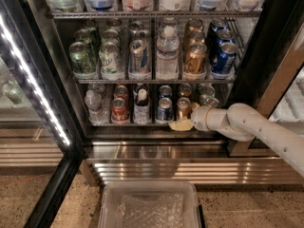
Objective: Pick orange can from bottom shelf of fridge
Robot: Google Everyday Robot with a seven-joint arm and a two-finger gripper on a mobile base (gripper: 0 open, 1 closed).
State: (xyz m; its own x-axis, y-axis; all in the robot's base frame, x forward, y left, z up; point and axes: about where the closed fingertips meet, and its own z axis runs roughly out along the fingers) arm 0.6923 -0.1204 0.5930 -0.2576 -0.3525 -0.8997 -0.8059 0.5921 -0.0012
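The orange can [183, 107] stands upright on the bottom shelf [142, 124] of the fridge [256, 56], right of the middle, between a blue can [164, 109] and silver cans [207, 97]. My gripper [186, 116] reaches in from the right on a white arm [247, 125], at the shelf's front rail. It is open: one yellowish fingertip [178, 125] lies in front of the can's base, the other [194, 107] shows by the can's right side. I cannot tell whether they touch the can.
A red can [118, 109], a dark bottle [141, 106] and a water bottle [92, 106] stand left on the same shelf. Full racks above. The open glass door with its LED strip [33, 89] is at the left. A clear plastic bin [149, 205] sits below the steel grille [166, 170].
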